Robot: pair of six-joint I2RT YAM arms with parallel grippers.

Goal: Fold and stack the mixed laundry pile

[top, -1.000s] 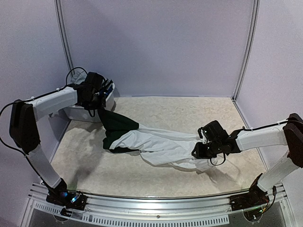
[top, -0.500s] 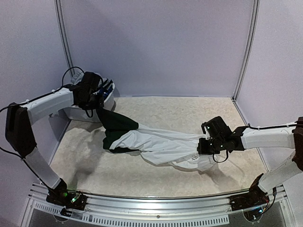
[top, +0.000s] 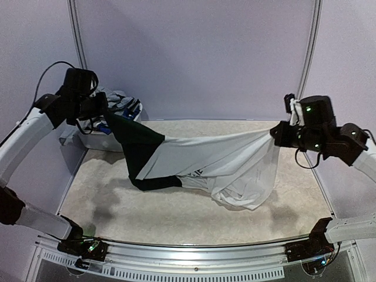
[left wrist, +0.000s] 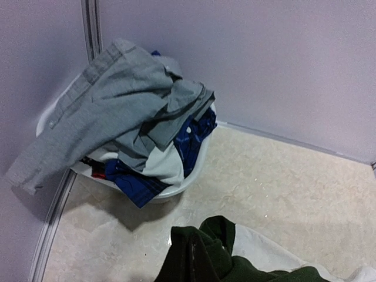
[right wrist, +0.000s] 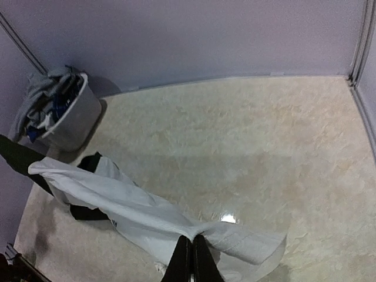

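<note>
A white T-shirt (top: 211, 154) with dark green sleeves (top: 136, 141) and black print hangs stretched between my two grippers above the table, and its lower folds still touch the surface. My left gripper (top: 106, 115) is raised by the basket and shut on a green sleeve (left wrist: 202, 252), with its dark fingers showing against it in the left wrist view. My right gripper (top: 275, 133) is raised at the right, jaws pinched shut (right wrist: 192, 239) on the white hem (right wrist: 235, 238). The rest of the mixed laundry pile, a grey garment (left wrist: 117, 100) and blue plaid pieces (left wrist: 132, 185), sits in the basket.
The white oval basket (left wrist: 197, 170) stands in the back left corner against the wall (top: 88, 140). A grey garment drapes over its rim. Lilac walls close in the back and both sides, and a metal rail (top: 188, 249) runs along the near edge.
My right gripper has shut on the white hem. Both arms have risen and pulled apart, lifting the T-shirt off the table and stretching it between them.
</note>
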